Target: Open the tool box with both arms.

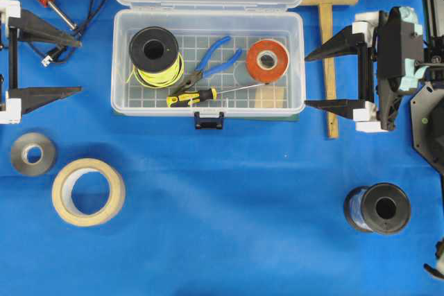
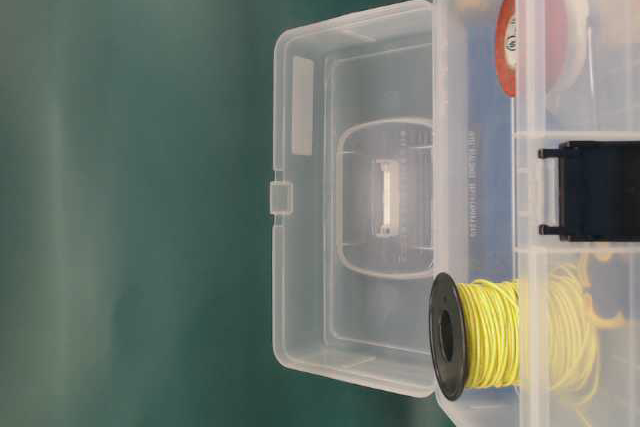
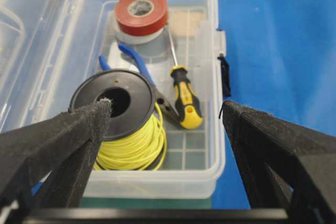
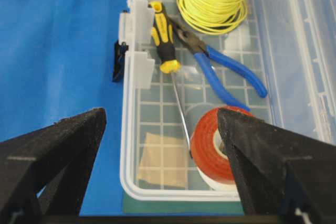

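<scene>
Clear tool box (image 1: 208,105) lid up | yellow wire spool (image 1: 154,53), pliers (image 1: 211,66) inside | both pincers spread

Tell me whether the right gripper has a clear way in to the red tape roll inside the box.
Probably yes. The tool box stands open with its lid folded back, and the red tape roll lies uncovered at the end nearest the right gripper, whose jaws are open. Only the box's side wall stands between them, so it would likely go over it.

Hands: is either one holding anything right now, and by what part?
Nothing. The left hand and right hand are both open, clear of the open tool box.
</scene>
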